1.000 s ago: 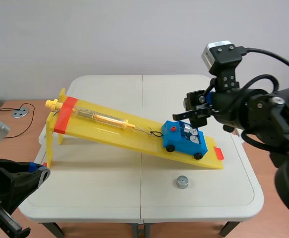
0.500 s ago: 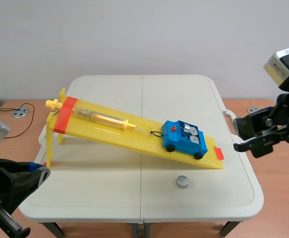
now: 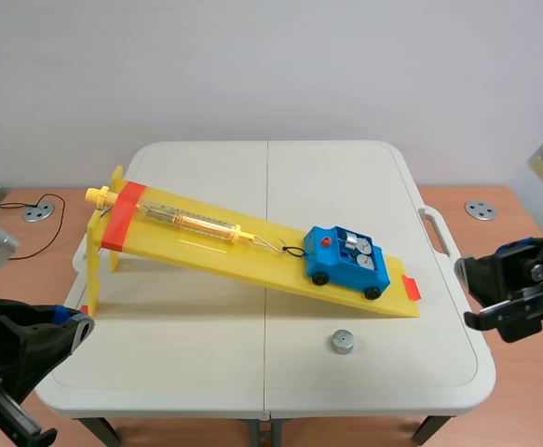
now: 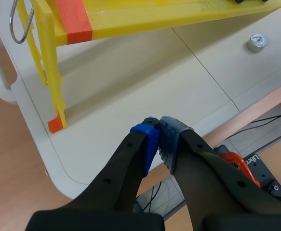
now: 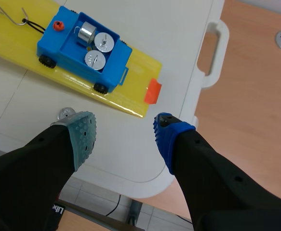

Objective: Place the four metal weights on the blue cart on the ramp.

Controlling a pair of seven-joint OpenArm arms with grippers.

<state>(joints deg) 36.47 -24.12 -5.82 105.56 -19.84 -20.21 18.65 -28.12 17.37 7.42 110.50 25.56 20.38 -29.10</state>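
The blue cart (image 3: 347,261) (image 5: 85,50) sits low on the yellow ramp (image 3: 196,250) (image 5: 130,103). In its tray I see three metal weights: two upright (image 5: 103,42) (image 5: 94,60) and one lying on its side (image 5: 86,32). Another weight (image 3: 343,342) (image 4: 257,42) (image 5: 65,113) stands on the table in front of the ramp's low end. My right gripper (image 3: 469,296) (image 5: 123,127) is open and empty, off the table's right edge. My left gripper (image 3: 74,326) (image 4: 157,139) is shut on nothing at the table's near left corner.
A clear spring scale (image 3: 192,222) lies along the ramp, hooked to the cart by a black string. Orange tape (image 3: 122,216) (image 4: 75,21) marks the ramp's high end and an orange tab (image 5: 153,91) its low end. The white table has a handle (image 5: 216,53) on its right edge.
My right arm has pulled away from above the cart, moving right past the table's right edge, its gripper empty. The cart, the loose weight and the left arm have stayed put.
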